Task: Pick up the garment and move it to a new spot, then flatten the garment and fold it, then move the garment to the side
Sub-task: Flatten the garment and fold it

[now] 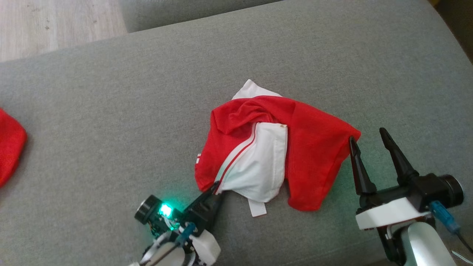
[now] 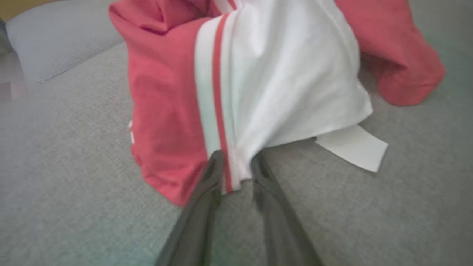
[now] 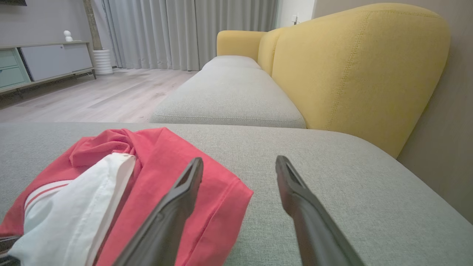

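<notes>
A crumpled red and white garment lies on the grey sofa seat. Its white panel with a red stripe faces up, and a white tag sticks out at the near edge. My left gripper is at the near hem, its two fingers closing on the striped edge. My right gripper stands open at the garment's right corner. Its left finger lies over the red cloth and the other finger is over bare cushion.
Another red cloth lies at the seat's far left edge. Wood floor shows beyond the seat. A yellow sofa back rises to the right, and a second grey cushion continues behind.
</notes>
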Motion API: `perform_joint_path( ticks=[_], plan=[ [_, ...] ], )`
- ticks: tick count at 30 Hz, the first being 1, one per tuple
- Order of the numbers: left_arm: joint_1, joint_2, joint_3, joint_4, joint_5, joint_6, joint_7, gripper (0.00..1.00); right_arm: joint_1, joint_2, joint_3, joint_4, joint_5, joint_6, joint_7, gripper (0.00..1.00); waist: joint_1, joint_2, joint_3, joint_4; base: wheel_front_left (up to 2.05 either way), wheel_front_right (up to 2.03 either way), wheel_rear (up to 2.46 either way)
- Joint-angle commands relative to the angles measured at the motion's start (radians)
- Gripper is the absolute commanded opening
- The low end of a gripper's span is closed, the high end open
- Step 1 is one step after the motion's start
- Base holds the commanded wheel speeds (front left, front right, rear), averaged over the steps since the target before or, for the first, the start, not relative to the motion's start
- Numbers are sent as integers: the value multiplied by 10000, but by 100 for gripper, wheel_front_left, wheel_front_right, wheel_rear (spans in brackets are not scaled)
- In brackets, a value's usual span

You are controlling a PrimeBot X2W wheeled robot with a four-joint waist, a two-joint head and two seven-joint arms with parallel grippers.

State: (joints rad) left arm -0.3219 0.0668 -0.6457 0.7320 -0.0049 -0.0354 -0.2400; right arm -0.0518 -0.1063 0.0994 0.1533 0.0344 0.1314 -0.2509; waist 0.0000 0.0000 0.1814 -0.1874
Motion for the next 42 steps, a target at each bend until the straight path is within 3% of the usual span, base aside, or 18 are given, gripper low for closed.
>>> perform_joint_path(
  ticks=[1, 2, 10, 15, 20, 26, 35, 42],
  plan=[
    [-281, 28, 210, 208, -70, -25, 54, 7, -374, -55, 217, -275, 53, -7, -109, 100, 0, 0, 6, -24, 0, 0, 0],
    [-312, 9, 194, 284, -119, -47, 41, 0, -366, -51, 193, -267, 58, -7, -109, 100, 0, 0, 3, -30, 0, 0, 0],
    [-62, -65, 657, -503, -1214, -371, -87, 0, -141, -23, -37, -214, 57, -7, -109, 100, 0, 0, -228, 130, 0, 0, 0],
    [611, 140, 1967, -3416, -3033, -541, 270, 0, 101, -25, -255, -191, 21, -7, -109, 100, 0, 0, -488, 508, 0, 0, 0],
    [821, 830, 3043, -7204, -4687, -624, 2094, 0, 73, -47, -233, -169, 6, -7, -109, 100, 0, 0, -694, 833, 0, 0, 0],
    [-284, 1437, 4275, -9728, -5917, -162, 3996, 0, -190, -102, 75, -54, 1, -7, -109, 100, 0, 0, -903, 1002, 0, 0, 0],
    [-2771, 2108, 4956, -10634, -5916, 291, 5375, 0, -590, -116, 283, 81, 68, -7, -109, 100, 0, 0, -1054, 913, 0, 0, 0],
    [-3848, 2092, 4598, -9996, -6462, -68, 6099, 0, -687, -73, 440, 135, 127, -7, -109, 100, 0, 0, -1045, 680, 0, 0, 0]
  ],
)
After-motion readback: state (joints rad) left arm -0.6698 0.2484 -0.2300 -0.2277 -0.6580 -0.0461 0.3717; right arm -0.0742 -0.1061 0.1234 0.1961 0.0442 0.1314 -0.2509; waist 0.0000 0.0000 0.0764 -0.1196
